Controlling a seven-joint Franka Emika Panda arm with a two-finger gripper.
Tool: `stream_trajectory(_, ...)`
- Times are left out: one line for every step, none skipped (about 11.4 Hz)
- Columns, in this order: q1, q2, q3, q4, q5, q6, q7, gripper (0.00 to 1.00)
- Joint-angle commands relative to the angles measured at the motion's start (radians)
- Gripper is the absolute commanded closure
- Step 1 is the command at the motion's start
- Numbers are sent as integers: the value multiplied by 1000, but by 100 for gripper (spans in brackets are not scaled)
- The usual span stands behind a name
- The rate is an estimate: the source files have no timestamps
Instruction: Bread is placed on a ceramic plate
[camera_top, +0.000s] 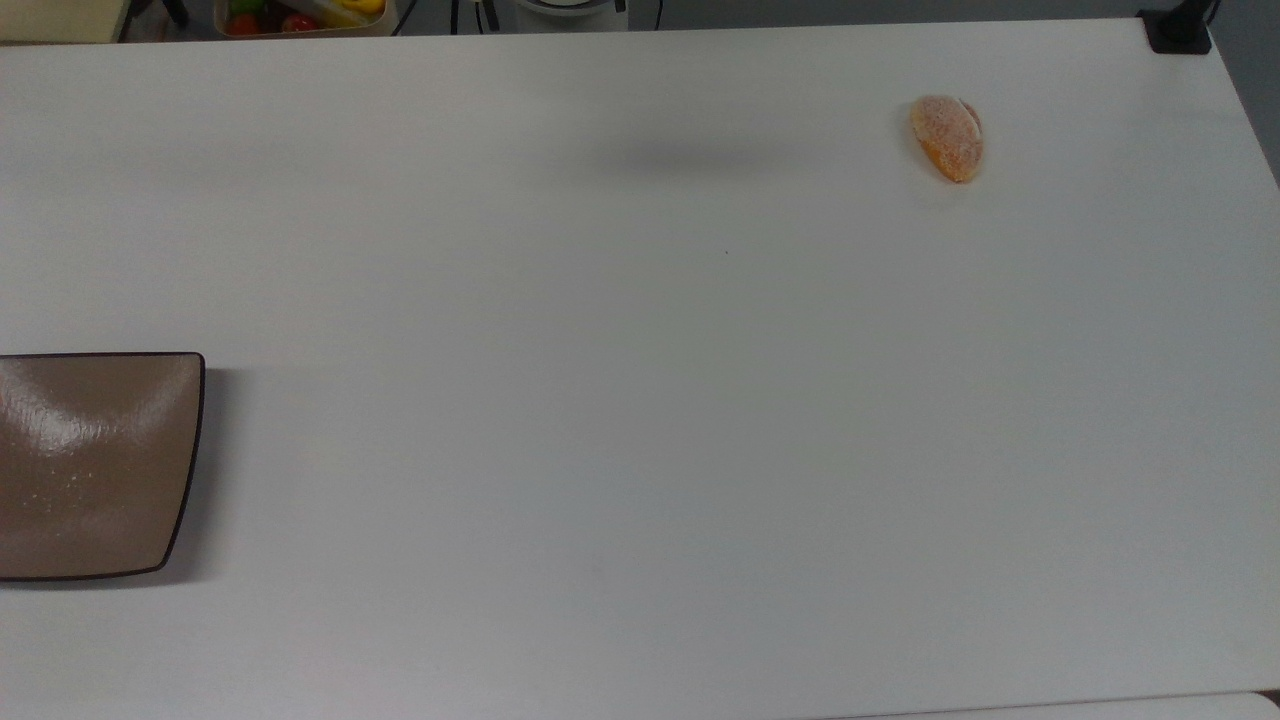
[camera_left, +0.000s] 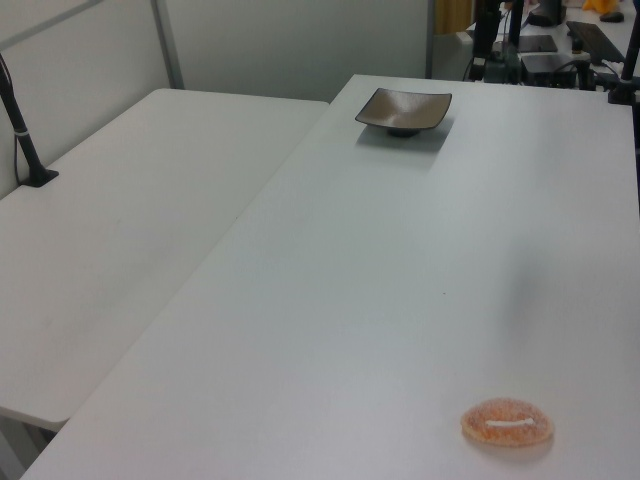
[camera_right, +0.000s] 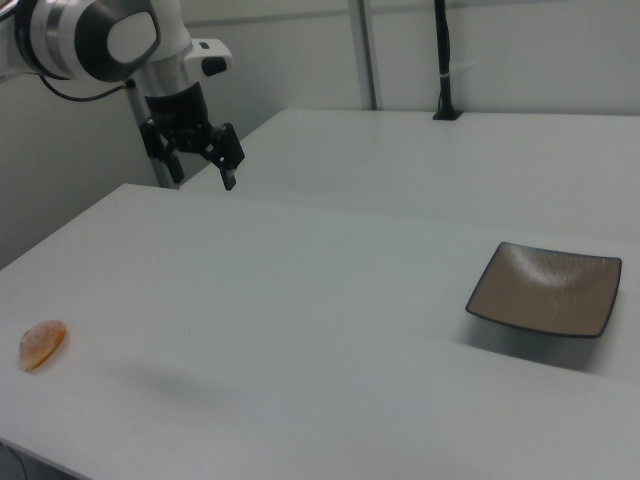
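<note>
Top view: a plain white tabletop spans nearly the whole frame. The bread lies in the upper right, its long axis running steeply from upper left to lower right, sugared crust up and an orange edge along its lower side. The ceramic plate sits at the left edge, cut off by the frame, glossy brown with a thin dark rim and a few pale crumbs on it; it is well apart from the bread. A soft grey shadow falls on the surface near top centre, and a bin of colourful items peeks in at the upper left beyond the table.

Left view: the bread appears at lower right, its long axis now running nearly left to right, with a short white stripe facing the camera. The plate stands in the upper centre, its upturned corners clear. A second white table adjoins on the left, with grey partition walls behind and a black cable post at far left.

Right view: the robot arm enters from the upper left, its end effector hanging well above the tabletop with fingers parted and holding nothing. The bread lies at the far left edge, the plate at right.
</note>
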Motion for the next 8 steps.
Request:
stream_trajectory(-8, -12, 16, -24, 19, -2, -9, 0)
stream_trajectory(-8, -12, 14, -24, 19, -6, -9, 0)
stream_trajectory(-8, -6, 14, -18, 19, -8, -9, 0)
stream_trajectory(-8, 9, 14, -10, 17, -7, -7, 0)
stream_trajectory(-8, 19, 14, -2, 17, -6, 6, 0)
stream_trajectory(-8, 20, 14, -1, 17, -8, 23, 0)
stream_trajectory(-10, 22, 14, 2, 17, -10, 29, 0)
stream_trajectory(-12, 20, 13, 5, 6, -46, 29, 0)
